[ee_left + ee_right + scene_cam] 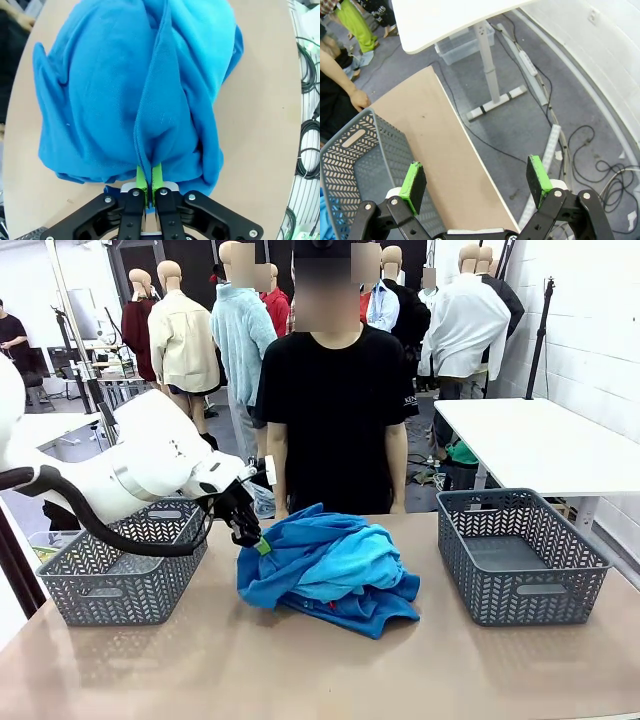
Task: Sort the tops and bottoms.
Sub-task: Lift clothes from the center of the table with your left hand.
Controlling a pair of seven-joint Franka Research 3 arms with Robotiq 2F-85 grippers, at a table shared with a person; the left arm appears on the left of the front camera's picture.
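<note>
Front view, left to right: a grey left basket (120, 585) sits at nine o'clock of the heap, its far rim partly hidden by the white left arm and a black hose looping across it. The left gripper (258, 540) reaches down to the heap's ten o'clock edge. The tops (330, 570), turquoise to royal blue fabric, lie bunched on the tan table (300, 670) between the two baskets. A person (335, 410) in a black shirt stands at twelve o'clock, just behind the heap. The grey right basket (520, 555) sits at three o'clock, apart from the heap, with a white table (540, 440) beyond it.

Left wrist view: the jaws are pinched together on a raised fold of the top blue garment, green pads (141, 177) pressing the cloth from both sides; the heap spreads toward twelve o'clock.

Right wrist view: the right gripper (474, 172) hangs with jaws wide apart, holding nothing, above the table's side edge. The right basket's corner lies at eight o'clock, the person's hand (359, 100) at ten o'clock, floor cables (600, 160) at three o'clock.
</note>
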